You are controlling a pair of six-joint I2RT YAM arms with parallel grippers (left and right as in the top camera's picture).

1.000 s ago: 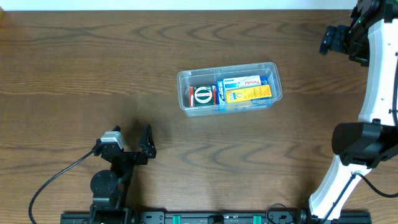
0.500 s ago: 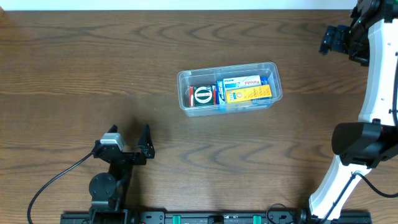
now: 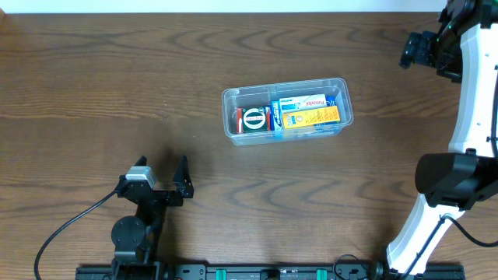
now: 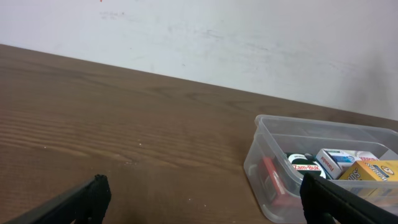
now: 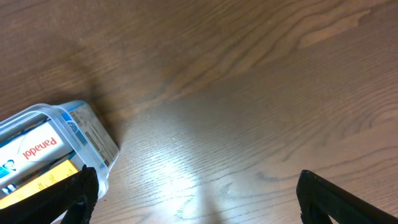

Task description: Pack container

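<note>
Container (image 3: 284, 84) sits about mid-table in the overhead view, a bit right of centre, with small boxes inside: a red one (image 3: 253, 119) at the left end, a yellow one (image 3: 311, 118) and a white-and-blue one (image 3: 307, 103) beside it. The left claw (image 3: 162, 167) is down near the front edge, spread wide and holding nothing. The right claw (image 3: 410, 50) is off in the far right corner, well apart from the tub. No loose boxes anywhere on the table (image 3: 93, 85) that I can see.

Left wrist view: claw (image 4: 202, 186) is wide open with bare wood between the fingers, and the container (image 4: 261, 155) is ahead to the right with the boxes showing through the wall.

Right wrist view: claw (image 5: 196, 180) is also gaping and empty, and only one end of the container (image 5: 93, 140) pokes in at bottom left.

My read is the packing is basically done and both arms are parked. There's no lid in view, so the next move is probably just confirming nothing's left out.
</note>
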